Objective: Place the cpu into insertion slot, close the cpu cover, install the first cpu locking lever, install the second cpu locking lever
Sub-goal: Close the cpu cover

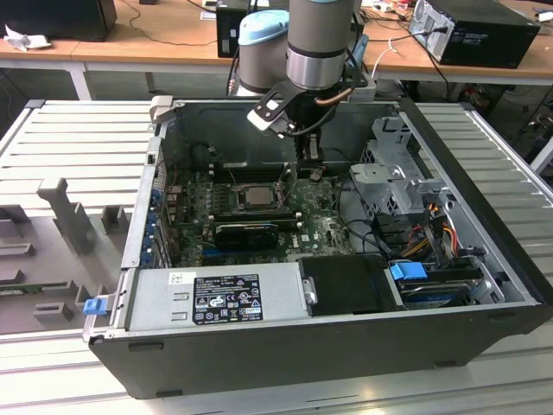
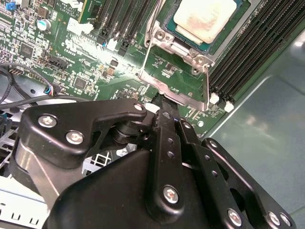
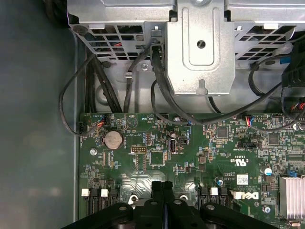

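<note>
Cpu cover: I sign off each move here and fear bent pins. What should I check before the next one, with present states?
1. Cpu in the slot: ok.
2. Cover down over the cpu: not ok, it is open, with the board showing through its window.
3. Fingers shut together: ok.
4. Fingers touching the cover's free edge: cannot tell; their tip sits at it in the second wrist view.
5. Cables clear of the fingers: ok, they hang by the metal cage.

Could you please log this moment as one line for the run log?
cpu: seated | cover: open, not over cpu | hand: shut, tips at cover's outer edge
</note>
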Controlling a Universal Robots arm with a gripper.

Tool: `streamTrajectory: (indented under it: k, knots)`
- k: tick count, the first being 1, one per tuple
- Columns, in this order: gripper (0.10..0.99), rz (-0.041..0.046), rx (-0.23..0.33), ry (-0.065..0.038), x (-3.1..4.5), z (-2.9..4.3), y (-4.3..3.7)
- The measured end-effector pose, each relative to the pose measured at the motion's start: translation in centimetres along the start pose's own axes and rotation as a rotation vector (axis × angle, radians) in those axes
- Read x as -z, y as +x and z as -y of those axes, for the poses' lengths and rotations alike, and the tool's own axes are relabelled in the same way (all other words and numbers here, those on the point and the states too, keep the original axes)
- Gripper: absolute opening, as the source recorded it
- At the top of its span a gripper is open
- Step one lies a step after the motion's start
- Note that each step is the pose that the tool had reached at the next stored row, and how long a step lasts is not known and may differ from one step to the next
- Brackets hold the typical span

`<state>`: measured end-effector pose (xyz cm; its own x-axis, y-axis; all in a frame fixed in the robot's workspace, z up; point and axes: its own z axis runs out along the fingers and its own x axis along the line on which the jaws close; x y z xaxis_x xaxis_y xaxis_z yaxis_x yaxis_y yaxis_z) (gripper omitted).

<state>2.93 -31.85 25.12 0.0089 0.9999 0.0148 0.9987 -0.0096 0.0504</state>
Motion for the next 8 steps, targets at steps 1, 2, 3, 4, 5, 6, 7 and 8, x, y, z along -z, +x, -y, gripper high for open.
streamTrajectory:
  k: [1,2,3,4,5,6,7,8]
  knots:
    - [0.106,0.0000,0.000,0.000,0.00,0.03,0.00]
    - [0.106,0.0000,0.000,0.000,0.00,0.05,0.00]
    - [0.106,0.0000,0.000,0.000,0.00,0.07,0.00]
    - [0.106,0.0000,0.000,0.000,0.00,0.09,0.00]
    - [0.106,0.0000,0.000,0.000,0.01,0.11,0.00]
    - [0.106,0.0000,0.000,0.000,0.01,0.15,0.00]
    - [0.106,0.0000,0.000,0.000,0.01,0.18,0.00]
    - [0.106,0.0000,0.000,0.000,0.01,0.20,0.00]
